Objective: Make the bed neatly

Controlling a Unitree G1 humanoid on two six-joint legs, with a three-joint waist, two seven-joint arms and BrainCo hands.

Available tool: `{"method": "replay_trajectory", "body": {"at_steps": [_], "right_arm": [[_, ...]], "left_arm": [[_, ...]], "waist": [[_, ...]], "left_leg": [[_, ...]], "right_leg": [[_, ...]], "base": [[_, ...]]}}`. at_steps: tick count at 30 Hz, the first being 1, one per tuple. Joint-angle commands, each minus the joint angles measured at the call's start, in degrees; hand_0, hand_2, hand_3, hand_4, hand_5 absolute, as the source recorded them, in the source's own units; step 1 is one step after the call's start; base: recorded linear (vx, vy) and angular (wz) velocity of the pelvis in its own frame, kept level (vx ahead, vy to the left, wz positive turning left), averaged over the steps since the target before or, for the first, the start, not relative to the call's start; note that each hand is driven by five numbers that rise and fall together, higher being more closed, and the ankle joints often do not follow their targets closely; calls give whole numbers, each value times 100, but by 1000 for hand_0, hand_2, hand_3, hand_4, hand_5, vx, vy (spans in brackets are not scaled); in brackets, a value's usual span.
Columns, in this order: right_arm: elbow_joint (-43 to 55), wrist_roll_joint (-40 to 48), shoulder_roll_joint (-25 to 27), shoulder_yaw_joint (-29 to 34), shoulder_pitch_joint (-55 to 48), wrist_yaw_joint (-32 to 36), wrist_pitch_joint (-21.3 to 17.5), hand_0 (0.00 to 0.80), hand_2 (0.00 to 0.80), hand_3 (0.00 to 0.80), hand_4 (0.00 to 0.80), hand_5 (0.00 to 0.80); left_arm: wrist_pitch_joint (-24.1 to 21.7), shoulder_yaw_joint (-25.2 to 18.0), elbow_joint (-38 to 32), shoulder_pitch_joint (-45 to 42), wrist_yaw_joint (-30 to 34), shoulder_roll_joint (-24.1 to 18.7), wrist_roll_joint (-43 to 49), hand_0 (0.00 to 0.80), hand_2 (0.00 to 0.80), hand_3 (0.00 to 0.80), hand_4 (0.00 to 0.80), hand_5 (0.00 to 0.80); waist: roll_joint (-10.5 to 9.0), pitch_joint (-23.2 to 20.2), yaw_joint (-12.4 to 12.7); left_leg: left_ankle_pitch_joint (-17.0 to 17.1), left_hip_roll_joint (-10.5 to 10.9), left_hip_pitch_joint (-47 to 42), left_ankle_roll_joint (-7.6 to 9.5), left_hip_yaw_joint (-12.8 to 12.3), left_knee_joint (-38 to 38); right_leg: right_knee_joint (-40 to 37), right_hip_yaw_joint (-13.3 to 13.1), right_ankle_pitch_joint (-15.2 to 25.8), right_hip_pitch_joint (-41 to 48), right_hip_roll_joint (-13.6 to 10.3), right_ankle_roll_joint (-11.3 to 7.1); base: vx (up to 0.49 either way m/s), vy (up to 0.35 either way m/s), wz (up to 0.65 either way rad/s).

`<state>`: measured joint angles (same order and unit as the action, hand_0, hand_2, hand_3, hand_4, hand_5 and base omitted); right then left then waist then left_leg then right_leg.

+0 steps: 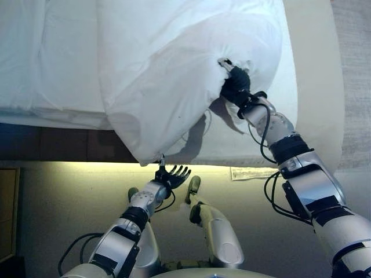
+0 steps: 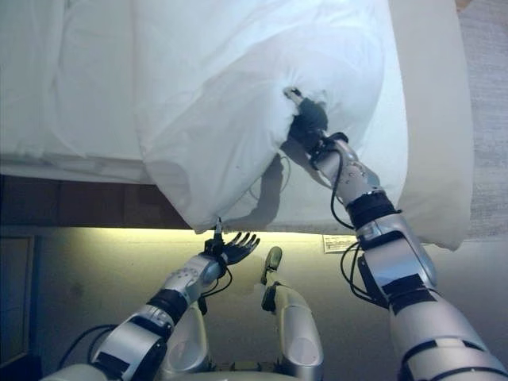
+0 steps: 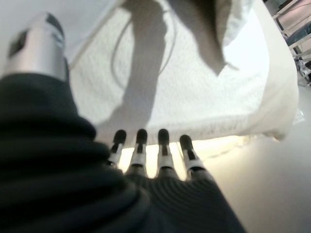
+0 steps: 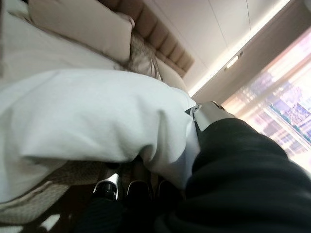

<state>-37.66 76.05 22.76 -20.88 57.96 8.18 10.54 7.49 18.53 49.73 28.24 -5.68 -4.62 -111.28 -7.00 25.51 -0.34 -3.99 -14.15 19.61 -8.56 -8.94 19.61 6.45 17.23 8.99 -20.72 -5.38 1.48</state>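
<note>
A white duvet [image 1: 174, 69] lies bunched on the bed, one corner hanging over the bed's near edge. My right hand [image 1: 235, 86] is shut on a fold of the duvet and holds it up above the mattress [image 1: 313, 75]; in the right wrist view the cloth [image 4: 97, 116] wraps over its curled fingers. My left hand [image 1: 171, 175] is open, fingers spread, just below the hanging duvet corner [image 1: 152, 155] and apart from it. In the left wrist view its straight fingers [image 3: 141, 145] point at the mattress side.
A beige pillow [image 4: 82, 26] and a padded headboard [image 4: 155, 34] show in the right wrist view. A white label [image 1: 252, 172] hangs on the mattress edge. The dark bed base [image 1: 52, 142] runs at the left, with light floor [image 1: 58, 202] in front.
</note>
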Motion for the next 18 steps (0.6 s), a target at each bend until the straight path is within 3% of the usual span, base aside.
{"method": "replay_trajectory", "body": {"at_steps": [1,18], "right_arm": [[1189,223,-33,48,276,136,-99,800,800,800,800,800],[2314,-158,-242,14,-589,-283,-79,800,800,800,800,800]], "left_arm": [[-311,214,-452,190,852,462,-172,0,0,0,0,0],[-1739,-314,-1261,533,2750,1093,-172,0,0,0,0,0]], "waist": [[122,-228,11],[-207,-295,-148]], "left_leg": [[240,-241,25,-105,-57,-243],[224,-315,-44,-128,-47,-340]], "right_leg": [[613,-230,-984,158,-432,-707],[606,-248,-1075,233,-317,-680]], "base": [[12,30,-4],[4,-19,-2]]}}
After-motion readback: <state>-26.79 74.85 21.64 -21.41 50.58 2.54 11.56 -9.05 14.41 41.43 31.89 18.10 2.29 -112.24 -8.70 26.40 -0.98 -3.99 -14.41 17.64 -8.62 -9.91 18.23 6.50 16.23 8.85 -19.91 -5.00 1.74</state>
